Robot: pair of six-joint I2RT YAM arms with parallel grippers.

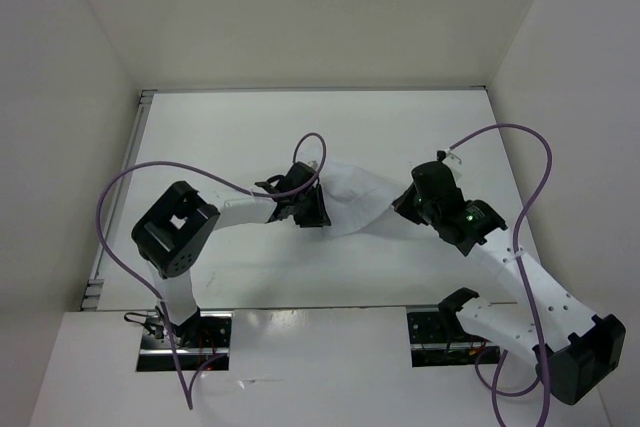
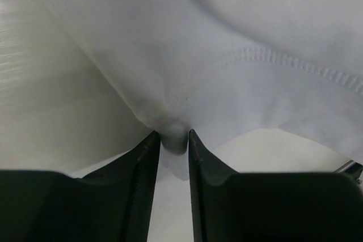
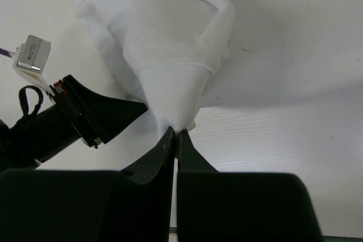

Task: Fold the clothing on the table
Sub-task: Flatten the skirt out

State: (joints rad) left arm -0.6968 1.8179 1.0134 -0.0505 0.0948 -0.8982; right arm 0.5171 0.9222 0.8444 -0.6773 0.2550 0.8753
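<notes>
The clothing (image 1: 355,197) is a small white fabric piece stretched between my two grippers in the middle of the table (image 1: 300,127). My left gripper (image 1: 310,209) is closing on its left end. In the left wrist view a bunched nub of the clothing (image 2: 227,55) sits between the tips of the left gripper (image 2: 173,137) and touches both fingers. My right gripper (image 1: 405,209) holds the right end. In the right wrist view the right gripper (image 3: 176,134) is shut on a pulled-up corner of the clothing (image 3: 170,38), which fans out beyond the tips.
White walls stand close around the table on three sides. A metal edge strip (image 1: 145,97) runs down the table's left side. Purple cables (image 1: 120,197) arc over both arms. The left gripper's black fingers (image 3: 96,114) lie just left of the right gripper.
</notes>
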